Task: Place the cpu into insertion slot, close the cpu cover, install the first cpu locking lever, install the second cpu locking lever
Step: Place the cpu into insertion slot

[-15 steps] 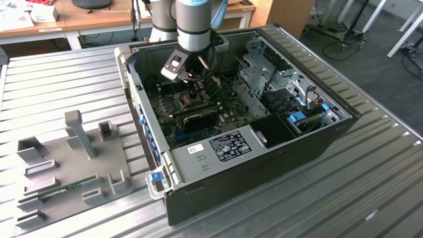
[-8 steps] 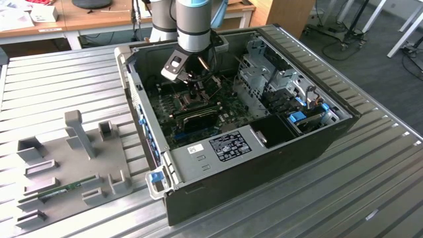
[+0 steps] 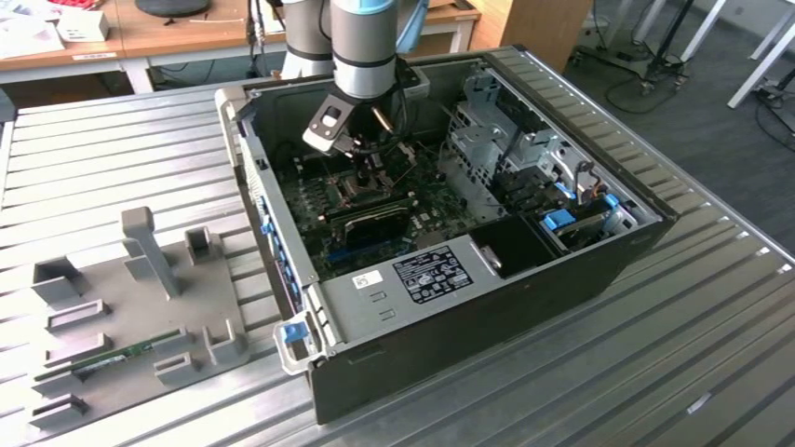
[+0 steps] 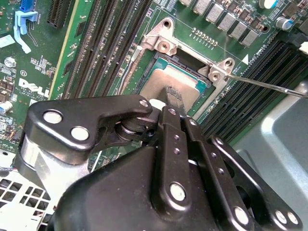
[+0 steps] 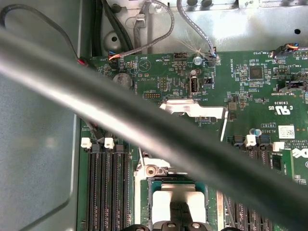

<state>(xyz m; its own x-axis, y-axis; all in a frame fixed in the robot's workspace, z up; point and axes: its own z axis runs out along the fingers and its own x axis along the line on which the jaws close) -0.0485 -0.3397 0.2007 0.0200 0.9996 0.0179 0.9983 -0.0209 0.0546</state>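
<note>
The cpu (image 4: 161,82) lies flat in the insertion slot (image 4: 163,45), its silvery-tan face up, and it appears again in the first wrist view (image 5: 163,199). My gripper (image 4: 173,94) is shut, with its narrow tip at the chip's face and nothing seen between the fingers; whether it touches the chip I cannot tell. The cpu cover (image 5: 192,108) stands swung up off the slot. A thin wire lever (image 4: 269,85) sticks out beside the slot. In the exterior view the gripper (image 3: 367,163) reaches down into the open computer case (image 3: 497,307).
Long black memory slots (image 4: 110,48) flank the socket on both sides. A dark blurred cable (image 5: 96,101) crosses the first wrist view. Drive cages and wiring (image 3: 522,158) fill the case's right side. A grey fixture tray (image 3: 137,307) lies on the slatted table.
</note>
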